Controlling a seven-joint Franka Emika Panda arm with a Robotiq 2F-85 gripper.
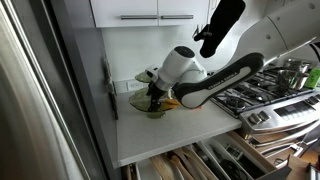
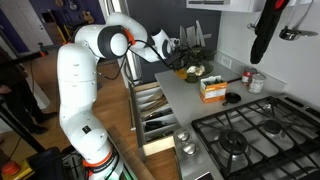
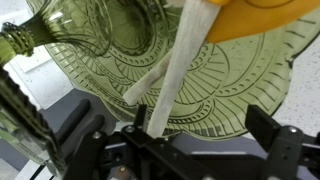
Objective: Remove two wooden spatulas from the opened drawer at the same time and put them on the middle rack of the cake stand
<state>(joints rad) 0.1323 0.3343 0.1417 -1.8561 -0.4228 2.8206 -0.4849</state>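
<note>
Two pale wooden spatulas [image 3: 178, 70] lie crossed on a ribbed green glass plate of the cake stand [image 3: 240, 85]. Their lower ends rest beside my left finger. My gripper [image 3: 205, 122] is open, its fingers spread wide just off the plate's rim, and the end of one spatula sits between them. In both exterior views the gripper [image 1: 155, 93] [image 2: 176, 48] is at the green cake stand [image 1: 150, 107] [image 2: 192, 72] in the counter's corner. The opened drawer [image 1: 205, 160] [image 2: 152, 112] below the counter holds several more utensils. Which rack the spatulas lie on cannot be told.
An orange object [image 3: 250, 15] sits over the plate, also seen in an exterior view [image 1: 170, 101]. A gas stove [image 2: 250, 135] with pots [image 1: 290, 72], a small box [image 2: 212, 90], a can [image 2: 257, 82] and a hanging black oven mitt [image 2: 265, 35] are nearby.
</note>
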